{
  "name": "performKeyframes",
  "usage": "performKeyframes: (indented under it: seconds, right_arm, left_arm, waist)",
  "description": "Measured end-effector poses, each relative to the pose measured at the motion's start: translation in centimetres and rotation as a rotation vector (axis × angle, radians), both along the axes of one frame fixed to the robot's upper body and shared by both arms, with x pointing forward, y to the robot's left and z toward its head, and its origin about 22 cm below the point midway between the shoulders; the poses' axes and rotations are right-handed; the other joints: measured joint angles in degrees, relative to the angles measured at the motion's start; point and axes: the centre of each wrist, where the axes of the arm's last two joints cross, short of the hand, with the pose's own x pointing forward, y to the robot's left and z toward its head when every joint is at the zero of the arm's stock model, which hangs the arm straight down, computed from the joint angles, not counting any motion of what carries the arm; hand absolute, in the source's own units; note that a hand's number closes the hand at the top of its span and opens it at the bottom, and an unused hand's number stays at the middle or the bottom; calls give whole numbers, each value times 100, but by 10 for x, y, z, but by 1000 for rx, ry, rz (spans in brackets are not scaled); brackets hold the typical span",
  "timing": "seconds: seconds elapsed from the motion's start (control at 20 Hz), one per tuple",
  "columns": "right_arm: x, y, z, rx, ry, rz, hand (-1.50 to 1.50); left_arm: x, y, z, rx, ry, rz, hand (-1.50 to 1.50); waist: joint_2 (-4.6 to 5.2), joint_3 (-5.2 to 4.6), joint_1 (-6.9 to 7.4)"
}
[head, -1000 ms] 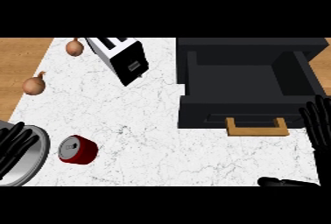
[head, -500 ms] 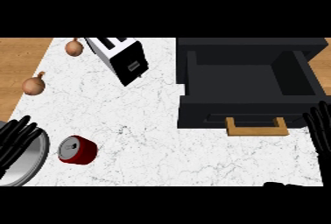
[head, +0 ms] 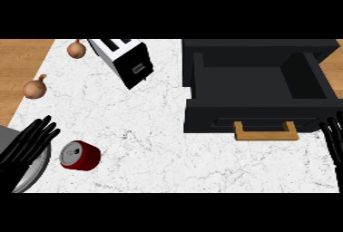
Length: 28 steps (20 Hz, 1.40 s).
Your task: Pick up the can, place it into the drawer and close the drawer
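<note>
Near the worktop's (head: 167, 149) front left corner, the left hand (head: 30, 142) rests over a grey plate (head: 36, 170), fingers straight and spread, holding nothing. Just beside it stands the red can (head: 80, 155), upright, apart from the fingertips. At the right edge the right hand (head: 333, 142) shows straight, slightly spread fingers. Farther back right stands the black drawer (head: 258, 86), pulled open, with a wooden handle (head: 265, 131). A toaster (head: 124, 61) and two onions (head: 35, 88) sit toward the far left.

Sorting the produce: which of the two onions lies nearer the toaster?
The upper onion, just left of the toaster; the other onion lies lower, at the counter's left edge.
</note>
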Motion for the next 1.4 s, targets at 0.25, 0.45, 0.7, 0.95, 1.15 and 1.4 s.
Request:
performKeyframes:
  seconds: [0.25, 0.45, 0.7, 0.95, 1.15, 1.4]
  right_arm:
    - [4, -4, -10, 2, 3, 6, -150]
    - [3, -5, -3, 4, 4, 6, -150]
    - [4, -5, -8, -2, 4, 3, -150]
    - [7, -9, -8, 0, 1, 3, -150]
    - [5, -4, -13, -2, -5, 2, -150]
    - [7, -1, -8, 3, -6, 2, -150]
  left_arm:
    - [7, 3, -15, 6, 5, 13, -150]
    - [9, 6, -38, 14, 18, 31, -150]
    - [19, 16, -58, 20, 20, 53, -150]
    - [16, 36, -74, 33, 27, 70, -150]
    - [20, 38, -86, 43, 32, 70, -150]
    - [19, 46, -111, 54, 49, 78, -150]
  waist:
    - [1, 0, 6]
    - [2, 0, 3]
    - [2, -1, 1]
    - [3, -1, 2]
    - [3, 0, 0]
    - [3, -2, -3]
